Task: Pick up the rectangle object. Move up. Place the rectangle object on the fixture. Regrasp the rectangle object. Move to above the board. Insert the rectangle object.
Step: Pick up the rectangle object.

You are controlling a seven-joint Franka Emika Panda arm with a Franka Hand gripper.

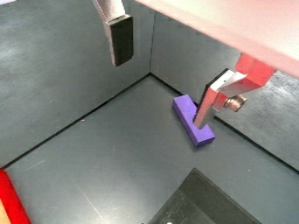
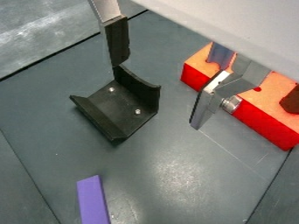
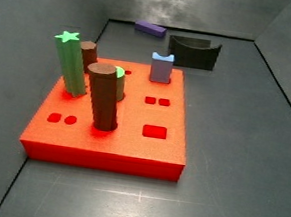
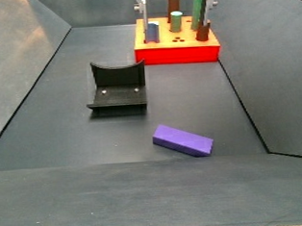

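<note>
The purple rectangle object [image 4: 182, 139] lies flat on the dark floor, in front of the fixture [image 4: 116, 86]. It also shows in a side view [image 3: 151, 28] and in both wrist views [image 1: 194, 121] [image 2: 93, 199]. The fixture [image 2: 117, 107] is dark with a curved recess and holds nothing. The red board [image 3: 106, 126] carries upright pegs. My gripper [image 1: 163, 92] [image 2: 159, 92] hangs high above the floor, open and empty. Its fingers [image 4: 140, 4] show at the far end of a side view, near the board [image 4: 178, 52].
A green star peg [image 3: 70, 63], a brown peg [image 3: 103, 97] and a light blue-grey peg [image 3: 162, 68] stand on the board. Dark walls enclose the floor on all sides. The fixture [image 3: 193, 51] sits near the far wall, beside the purple block.
</note>
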